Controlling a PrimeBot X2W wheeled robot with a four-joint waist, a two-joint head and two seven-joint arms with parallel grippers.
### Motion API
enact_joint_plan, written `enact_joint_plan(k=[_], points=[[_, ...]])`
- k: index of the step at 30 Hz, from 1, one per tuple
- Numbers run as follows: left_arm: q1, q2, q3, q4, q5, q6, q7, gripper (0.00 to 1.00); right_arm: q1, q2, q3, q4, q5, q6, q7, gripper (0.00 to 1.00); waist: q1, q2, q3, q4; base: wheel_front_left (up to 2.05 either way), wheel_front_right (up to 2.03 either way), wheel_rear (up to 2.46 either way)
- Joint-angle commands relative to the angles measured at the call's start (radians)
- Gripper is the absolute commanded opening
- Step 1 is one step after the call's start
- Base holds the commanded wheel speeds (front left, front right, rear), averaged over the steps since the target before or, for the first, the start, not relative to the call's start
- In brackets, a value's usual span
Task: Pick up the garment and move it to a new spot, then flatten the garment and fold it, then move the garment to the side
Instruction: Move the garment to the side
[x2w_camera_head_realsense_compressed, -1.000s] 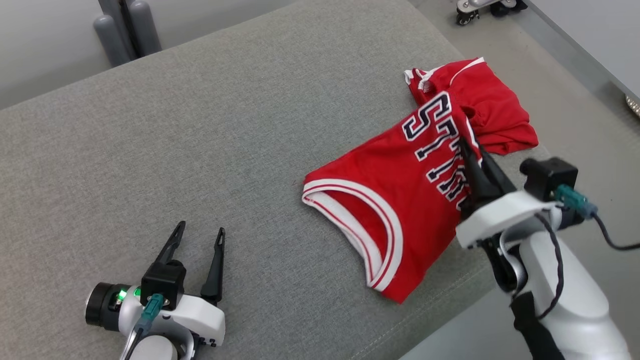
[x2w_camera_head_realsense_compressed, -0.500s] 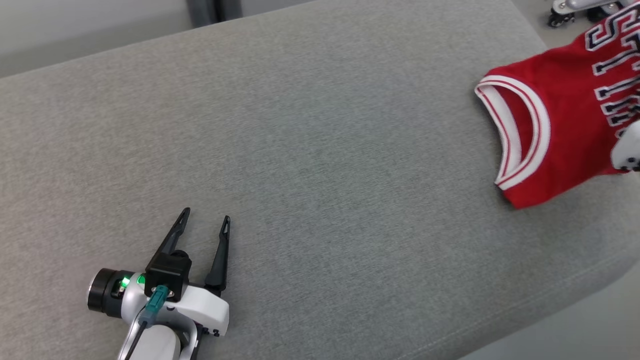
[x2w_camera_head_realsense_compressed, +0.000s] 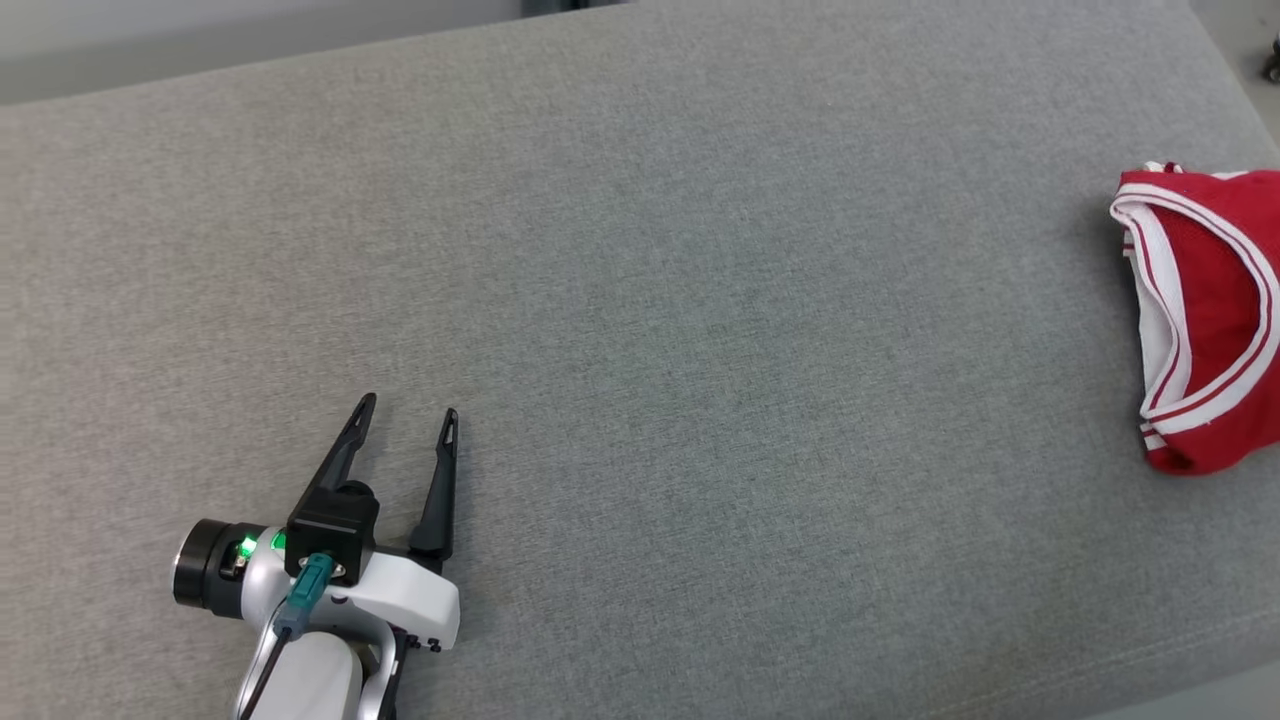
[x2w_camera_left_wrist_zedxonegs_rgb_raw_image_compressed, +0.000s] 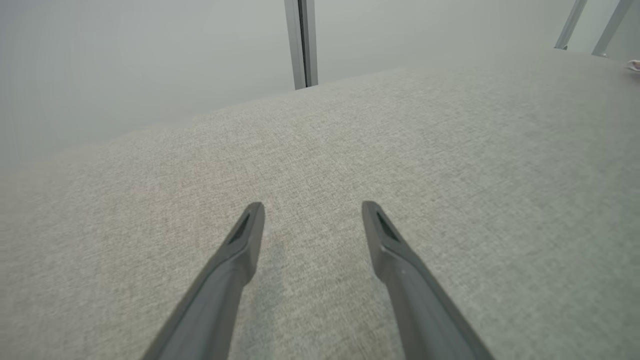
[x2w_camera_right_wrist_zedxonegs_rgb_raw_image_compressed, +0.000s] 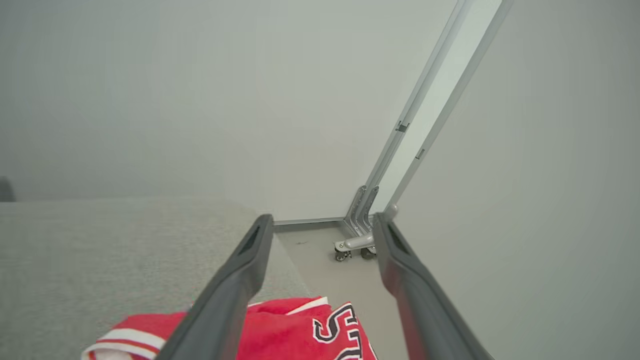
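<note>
The garment (x2w_camera_head_realsense_compressed: 1205, 320) is a red jersey with white trim and dark lettering, lying crumpled at the right edge of the grey cushioned surface (x2w_camera_head_realsense_compressed: 640, 300), partly cut off by the head view's border. In the right wrist view the garment (x2w_camera_right_wrist_zedxonegs_rgb_raw_image_compressed: 295, 330) lies below my right gripper (x2w_camera_right_wrist_zedxonegs_rgb_raw_image_compressed: 322, 222), whose fingers stand apart with nothing between them, raised above the cloth. My left gripper (x2w_camera_head_realsense_compressed: 405, 412) rests open at the lower left, far from the garment. In the left wrist view my left gripper (x2w_camera_left_wrist_zedxonegs_rgb_raw_image_compressed: 312, 210) hovers low over bare fabric.
The surface's right end drops to a grey floor (x2w_camera_right_wrist_zedxonegs_rgb_raw_image_compressed: 325, 270), where a metal frame with small castors (x2w_camera_right_wrist_zedxonegs_rgb_raw_image_compressed: 355, 247) stands by the wall. A vertical grey post (x2w_camera_left_wrist_zedxonegs_rgb_raw_image_compressed: 301, 45) rises behind the surface's far edge.
The head camera has swung left, so the garment has shifted to the right border. My right gripper, shut on the jersey a second ago, has opened and lifted off it. The left gripper has moved sideways at the same height.
</note>
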Motion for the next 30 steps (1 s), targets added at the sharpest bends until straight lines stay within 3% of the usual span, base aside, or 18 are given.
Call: enact_joint_plan(k=[1,8,14,22,30], points=[[-0.013,0.001,0.003,-0.003,-0.008,0.007,-0.004,1.0,0.011,0.027,0.024,-0.034,0.025,0.0,-0.007,1.0,0.0,0.0,-0.012,0.011,0.0,0.0,0.0],[0.021,-0.01,0.024,0.004,-0.025,0.026,-0.004,1.0,0.149,0.148,0.276,-0.237,0.221,0.0,-0.007,1.0,0.0,0.0,-0.064,0.062,0.0,0.0,0.0],[0.049,-0.018,0.048,0.001,-0.042,0.038,-0.004,1.0,0.337,0.183,0.49,-0.402,0.377,0.0,-0.006,1.0,0.0,0.0,-0.112,0.128,0.0,0.0,0.0],[0.103,-0.026,0.071,0.004,-0.05,0.043,-0.004,1.0,0.53,0.195,0.57,-0.417,0.45,0.0,-0.007,1.0,0.0,0.0,-0.188,0.207,0.0,0.0,0.0],[0.164,-0.029,0.097,0.01,-0.054,0.045,-0.004,1.0,0.67,0.197,0.624,-0.412,0.517,0.0,-0.007,1.0,0.0,0.0,-0.256,0.243,0.0,0.0,0.0]])
